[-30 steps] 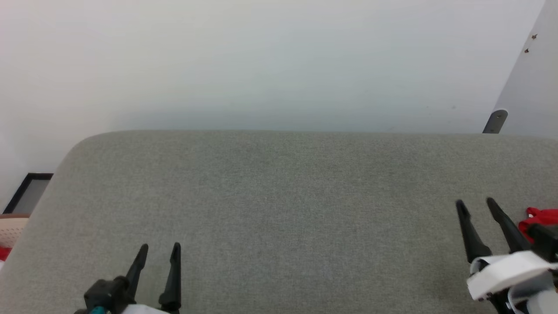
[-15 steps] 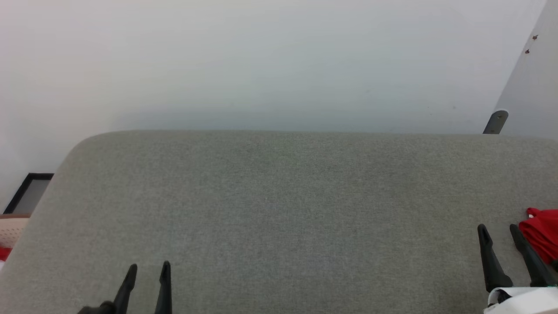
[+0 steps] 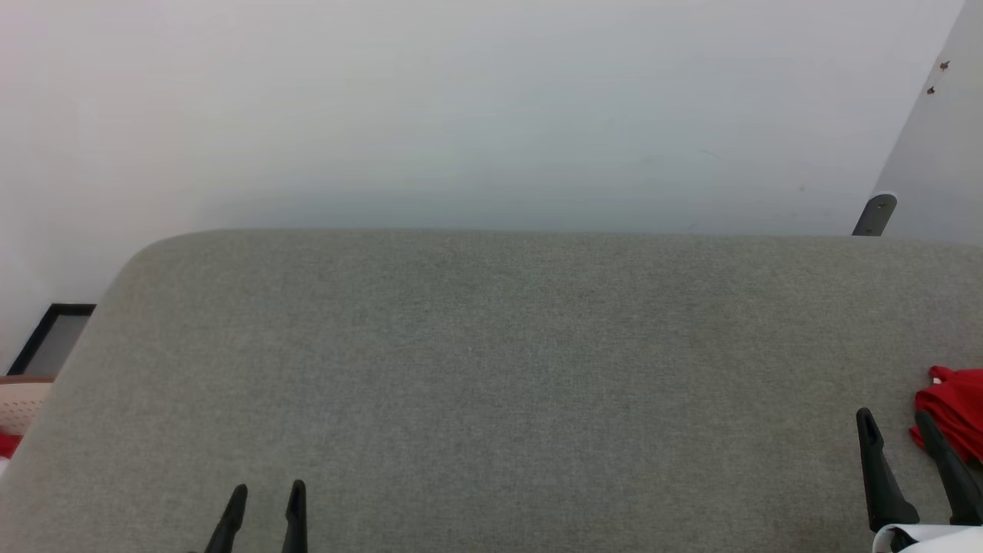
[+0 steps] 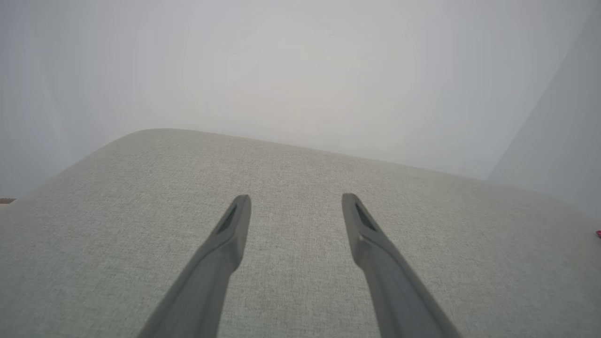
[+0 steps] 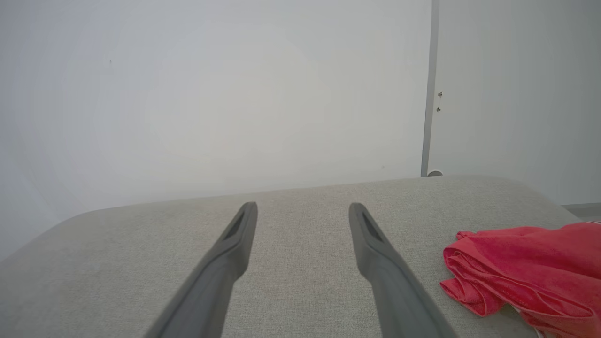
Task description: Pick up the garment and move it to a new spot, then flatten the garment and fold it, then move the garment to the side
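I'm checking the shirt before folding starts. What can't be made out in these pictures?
The shirt: head view, cut off by the right edge, a right gripper finger across it.
The shirt, right wrist view: bunched, cut by right and bottom edges; no print readable.
The left gripper: head view, body below the bottom edge.

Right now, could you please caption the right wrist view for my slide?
Open right gripper poised over the grey padded surface, the crumpled red garment lying untouched at the view's right.
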You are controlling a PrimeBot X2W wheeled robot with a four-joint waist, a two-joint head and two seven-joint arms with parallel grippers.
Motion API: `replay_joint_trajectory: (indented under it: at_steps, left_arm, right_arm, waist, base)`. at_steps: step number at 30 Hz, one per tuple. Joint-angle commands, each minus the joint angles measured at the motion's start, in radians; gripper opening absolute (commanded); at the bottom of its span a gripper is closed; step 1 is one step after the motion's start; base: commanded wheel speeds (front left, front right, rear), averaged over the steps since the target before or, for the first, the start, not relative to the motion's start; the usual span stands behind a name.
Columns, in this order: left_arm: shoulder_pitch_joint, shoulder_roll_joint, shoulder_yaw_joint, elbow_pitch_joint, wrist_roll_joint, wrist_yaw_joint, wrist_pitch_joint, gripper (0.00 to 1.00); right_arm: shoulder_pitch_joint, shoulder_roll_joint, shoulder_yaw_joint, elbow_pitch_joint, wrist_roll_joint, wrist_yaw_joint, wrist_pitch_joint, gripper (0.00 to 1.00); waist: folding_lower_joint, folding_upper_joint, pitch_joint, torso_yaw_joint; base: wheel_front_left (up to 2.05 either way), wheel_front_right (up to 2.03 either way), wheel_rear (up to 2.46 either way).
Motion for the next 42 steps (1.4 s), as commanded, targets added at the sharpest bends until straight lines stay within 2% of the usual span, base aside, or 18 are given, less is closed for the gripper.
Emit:
replay_joint_trajectory:
  at_steps: [1, 22, 23, 26, 42]
  left_arm:
    - [0.006, -0.002, -0.003, -0.001, 0.002, -0.003, 0.000, 1.00]
    - [0.001, 0.003, 0.024, 0.004, 0.022, -0.002, 0.000, 1.00]
    - [-0.001, 0.001, 0.023, 0.006, 0.019, 0.000, 0.000, 0.00]
    - [0.003, -0.005, 0.021, 0.031, 0.013, 0.000, 0.002, 0.00]
    - [-0.059, -0.018, 0.034, 0.054, -0.250, 0.000, 0.078, 0.00]
  right_arm:
    - [0.010, 0.005, -0.001, -0.010, -0.009, -0.001, 0.004, 1.00]
    - [-0.006, 0.032, 0.017, -0.004, -0.001, -0.001, 0.000, 1.00]
    - [-0.002, 0.029, 0.016, -0.005, -0.003, 0.000, 0.005, 0.00]
    - [0.004, 0.039, 0.021, 0.021, 0.000, 0.000, 0.010, 0.00]
    - [-0.040, 0.065, 0.004, 0.057, 0.237, 0.000, 0.060, 0.00]
  waist:
    - [0.0000, 0.0000, -0.001, -0.001]
    - [0.0000, 0.0000, -0.010, -0.023]
    - [0.0000, 0.0000, -0.010, -0.023]
    - [0.0000, 0.0000, -0.010, -0.024]
    - [0.0000, 0.0000, 0.000, -0.029]
  base:
    - [0.00, 0.00, 0.00]
    - [0.00, 0.00, 0.00]
    - [0.00, 0.00, 0.00]
    - [0.00, 0.00, 0.00]
    - [0.00, 0.00, 0.00]
